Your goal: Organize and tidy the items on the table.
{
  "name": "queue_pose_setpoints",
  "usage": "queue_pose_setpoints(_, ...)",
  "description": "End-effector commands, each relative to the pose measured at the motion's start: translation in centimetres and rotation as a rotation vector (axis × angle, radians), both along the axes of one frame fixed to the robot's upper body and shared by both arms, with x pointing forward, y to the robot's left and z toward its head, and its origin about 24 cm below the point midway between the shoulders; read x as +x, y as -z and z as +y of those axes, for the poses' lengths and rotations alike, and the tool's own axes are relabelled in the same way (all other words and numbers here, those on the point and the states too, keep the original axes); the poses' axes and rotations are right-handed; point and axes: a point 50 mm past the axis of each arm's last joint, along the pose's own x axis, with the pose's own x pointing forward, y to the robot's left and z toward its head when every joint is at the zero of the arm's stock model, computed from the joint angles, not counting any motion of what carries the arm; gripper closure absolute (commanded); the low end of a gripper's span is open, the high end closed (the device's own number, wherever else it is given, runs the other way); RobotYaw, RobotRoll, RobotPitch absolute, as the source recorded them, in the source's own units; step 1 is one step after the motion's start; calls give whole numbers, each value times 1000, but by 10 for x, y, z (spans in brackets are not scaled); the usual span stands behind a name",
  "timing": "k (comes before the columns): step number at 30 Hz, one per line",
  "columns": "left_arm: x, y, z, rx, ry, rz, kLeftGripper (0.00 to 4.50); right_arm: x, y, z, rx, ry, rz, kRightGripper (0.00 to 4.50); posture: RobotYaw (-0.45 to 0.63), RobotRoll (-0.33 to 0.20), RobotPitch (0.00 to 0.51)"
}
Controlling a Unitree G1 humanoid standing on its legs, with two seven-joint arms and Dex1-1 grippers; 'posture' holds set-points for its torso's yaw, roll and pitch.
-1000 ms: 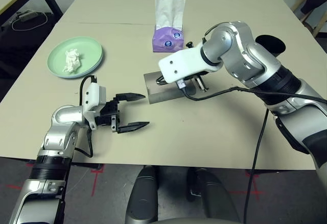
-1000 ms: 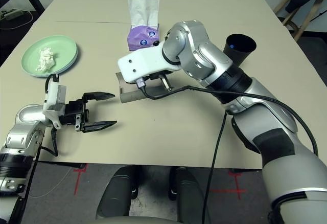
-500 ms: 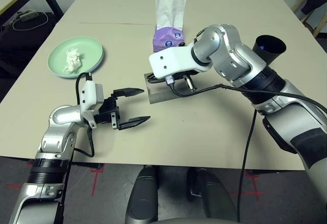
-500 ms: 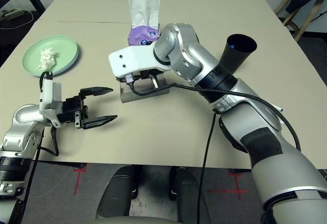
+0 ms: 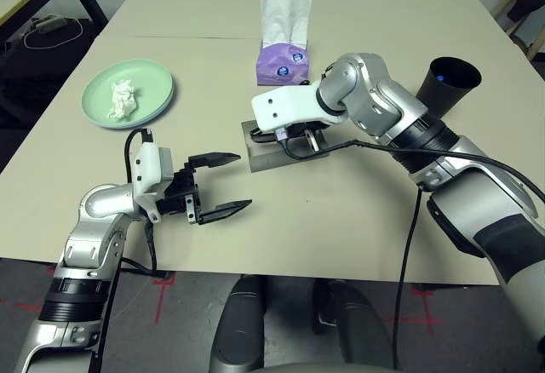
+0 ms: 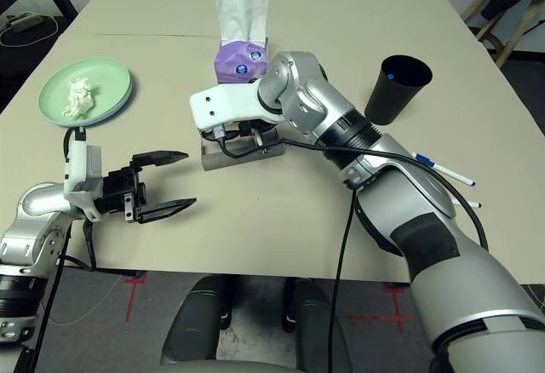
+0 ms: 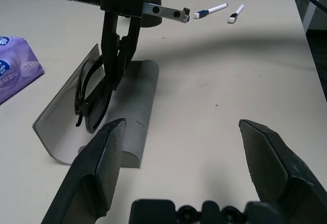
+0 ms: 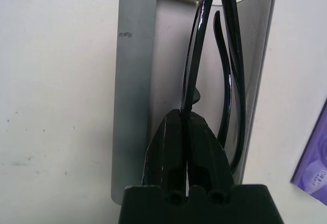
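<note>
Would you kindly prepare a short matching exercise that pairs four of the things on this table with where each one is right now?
Things:
1. black sunglasses
2. crumpled white tissue wad
3. white pens
4. purple tissue box

Places:
A. on the pale green plate
B. flat on the table near the black tapered cup
C. pinched in the right gripper over the open grey glasses case
D. standing just beyond the case

Pairs: 1-C, 2-A, 3-B, 4-D
</note>
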Motion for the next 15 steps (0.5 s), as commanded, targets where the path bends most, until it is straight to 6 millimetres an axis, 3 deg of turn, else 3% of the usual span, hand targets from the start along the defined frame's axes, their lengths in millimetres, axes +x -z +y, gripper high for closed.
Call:
queue_pose_setpoints(1, -2, -2, 1, 2, 0, -4, 0, -1, 3, 1, -12, 10, 27, 4466, 285, 0, 203)
queue_pose_setpoints(15, 0, 0, -1, -4, 1, -2, 0, -5, 5, 4, -17, 6, 79, 4466, 280, 0, 198)
